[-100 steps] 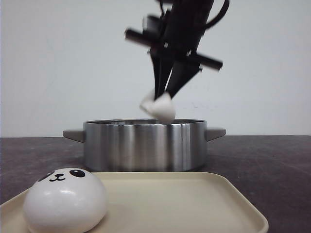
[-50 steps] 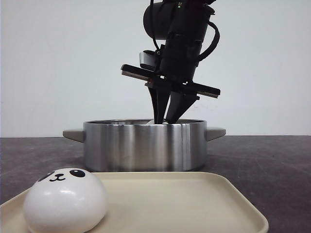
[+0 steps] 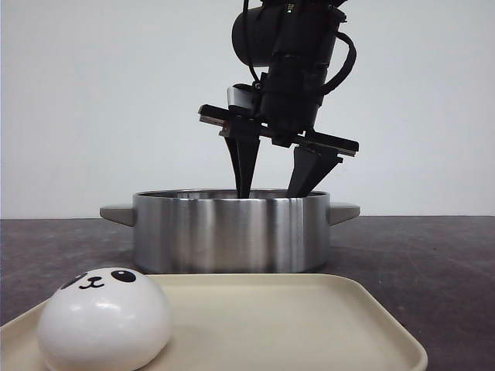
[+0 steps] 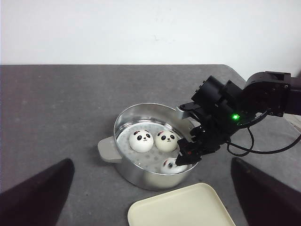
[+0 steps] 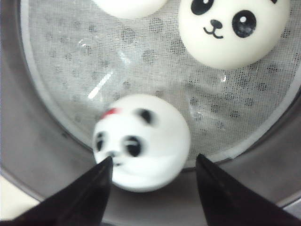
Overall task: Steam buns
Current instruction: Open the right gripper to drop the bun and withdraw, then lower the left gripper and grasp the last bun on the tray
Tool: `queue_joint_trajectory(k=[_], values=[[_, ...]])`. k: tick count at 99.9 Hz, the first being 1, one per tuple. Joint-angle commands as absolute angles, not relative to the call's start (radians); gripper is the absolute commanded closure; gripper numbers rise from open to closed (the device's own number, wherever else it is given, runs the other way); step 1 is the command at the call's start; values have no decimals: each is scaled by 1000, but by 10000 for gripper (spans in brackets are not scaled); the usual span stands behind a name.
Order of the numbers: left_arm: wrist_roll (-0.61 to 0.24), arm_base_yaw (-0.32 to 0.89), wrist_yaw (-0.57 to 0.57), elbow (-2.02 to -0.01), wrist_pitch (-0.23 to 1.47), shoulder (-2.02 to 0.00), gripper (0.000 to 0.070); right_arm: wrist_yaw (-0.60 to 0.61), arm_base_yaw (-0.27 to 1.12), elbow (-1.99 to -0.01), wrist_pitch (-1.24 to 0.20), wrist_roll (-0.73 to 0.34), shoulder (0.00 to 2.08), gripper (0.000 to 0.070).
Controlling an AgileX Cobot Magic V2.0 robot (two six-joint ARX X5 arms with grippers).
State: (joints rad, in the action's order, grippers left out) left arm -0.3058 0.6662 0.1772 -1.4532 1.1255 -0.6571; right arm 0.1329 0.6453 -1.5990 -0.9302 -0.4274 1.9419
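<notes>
Three white panda-faced buns lie on the perforated liner inside the steel pot [image 3: 230,232]: two side by side [image 4: 142,140] [image 4: 166,140] and a third bun [image 5: 141,160] near the pot's wall, blurred. My right gripper [image 3: 277,184] hangs over the pot's rim, open, its fingertips [image 5: 101,172] on either side of that third bun, with a gap on one side. A fourth bun [image 3: 104,318] sits at the left end of the cream tray [image 3: 309,325]. My left gripper [image 4: 151,162] is held high above the table, open and holding nothing.
The pot [image 4: 141,174] has two grey side handles [image 3: 116,213]. The cream tray [image 4: 183,209] lies just in front of the pot on the dark grey table [image 4: 56,103]. A white wall stands behind.
My right gripper came down with a bun into the pot, then opened. The bun now lies loose on the liner. The bun on the tray has not moved.
</notes>
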Motion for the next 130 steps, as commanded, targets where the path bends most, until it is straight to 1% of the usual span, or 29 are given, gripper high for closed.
queue_joint_trajectory(k=[1, 5, 8, 15, 17, 18, 27, 35, 45, 49, 56, 59, 60, 61, 62, 69, 76, 85, 97, 104, 114, 122, 130], values=[[-319, 675, 171, -1467, 1116, -666, 0, 132, 652, -1614, -940, -444, 1962, 284], [-327, 675, 170, -1467, 1118, -666, 0, 133, 652, -1614, -936, -447, 1962, 258], [-331, 675, 165, -1467, 1120, -666, 0, 132, 652, -1615, -933, -447, 1962, 252], [-340, 675, 156, -1467, 1134, -666, 0, 131, 651, -1627, -921, -445, 1961, 252], [-350, 675, 156, -1467, 1139, -666, 0, 131, 651, -1634, -920, -445, 1961, 252], [-382, 675, 156, -1467, 1157, -667, 0, 133, 651, -1666, -921, -435, 1955, 253], [-411, 675, 118, -1467, 1192, -677, 0, 140, 652, -1720, -930, -397, 1924, 253], [-423, 675, 65, -1464, 1245, -697, 0, 137, 656, -1767, -925, -373, 1863, 254], [-439, 675, 28, -1439, 1304, -728, 0, 122, 672, -1811, -912, -345, 1753, 265], [-442, 675, 12, -1419, 1314, -739, 0, 109, 679, -1818, -903, -328, 1697, 308], [-461, 675, -15, -1368, 1313, -756, 0, 64, 705, -1818, -886, -289, 1583, 439], [-466, 675, -27, -1341, 1306, -763, 0, 40, 717, -1818, -883, -273, 1546, 479], [-466, 675, -31, -1332, 1302, -765, 0, 30, 723, -1818, -882, -266, 1531, 498], [-466, 675, -35, -1322, 1298, -767, 0, 11, 731, -1818, -882, -256, 1508, 532], [-466, 675, -38, -1312, 1294, -769, 0, 4, 735, -1818, -882, -252, 1500, 543], [-466, 675, -60, -1235, 1259, -785, 0, -105, 779, -1818, -883, -205, 1406, 700], [-466, 675, -94, -1152, 1211, -801, 0, -229, 826, -1818, -894, -170, 1323, 700], [-477, 675, -159, -1051, 1136, -833, 0, -348, 881, -1818, -949, -167, 1235, 700], [-491, 679, -228, -963, 1028, -900, 0, -429, 915, -1818, -1085, -184, 1148, 700], [-489, 689, -227, -951, 987, -955, 0, -495, 921, -1818, -1176, -213, 1107, 700], [-486, 712, -221, -951, 922, -1047, 0, -578, 921, -1818, -1267, -262, 1066, 700], [-487, 733, -225, -951, 892, -1123, 0, -613, 921, -1818, -1312, -294, 1041, 700], [-487, 757, -233, -951, 899, -1197, 0, -627, 921, -1816, -1330, -304, 1020, 700]])
